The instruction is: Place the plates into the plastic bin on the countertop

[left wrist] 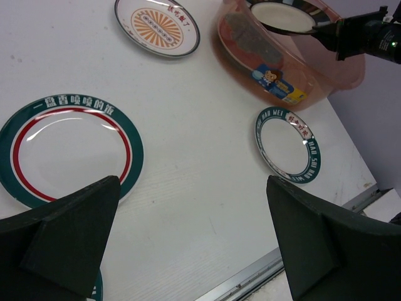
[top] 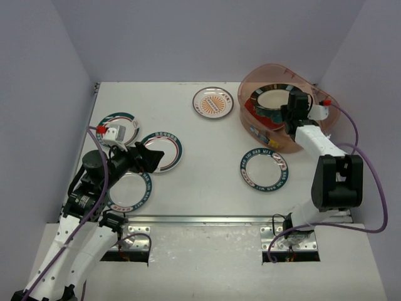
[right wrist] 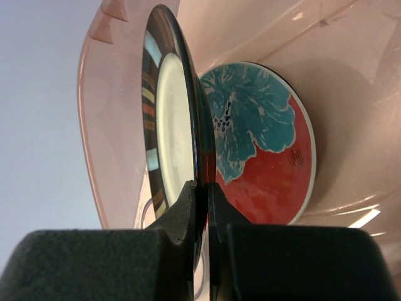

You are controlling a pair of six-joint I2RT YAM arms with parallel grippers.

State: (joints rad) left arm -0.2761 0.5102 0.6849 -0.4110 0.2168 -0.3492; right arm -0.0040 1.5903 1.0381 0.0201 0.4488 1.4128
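Note:
The pinkish plastic bin (top: 250, 81) stands at the far right of the white countertop (top: 207, 141). My right gripper (top: 289, 111) is over the bin, shut on the rim of a black-rimmed plate (top: 272, 100). In the right wrist view the gripper (right wrist: 202, 194) pinches that plate (right wrist: 166, 125) in front of a teal-and-red floral plate (right wrist: 263, 150) inside the bin (right wrist: 351, 94). My left gripper (top: 147, 157) is open and empty above the counter, beside a teal-and-red-ringed plate (left wrist: 69, 147). An orange-centred plate (top: 213, 103) and a teal lettered plate (top: 265, 170) lie loose.
Two more teal-rimmed plates lie at the left, one at the far left (top: 119, 125) and one by the front rail (top: 133, 190). A metal rail (top: 207, 220) runs along the front edge. Grey walls close in the left, back and right sides.

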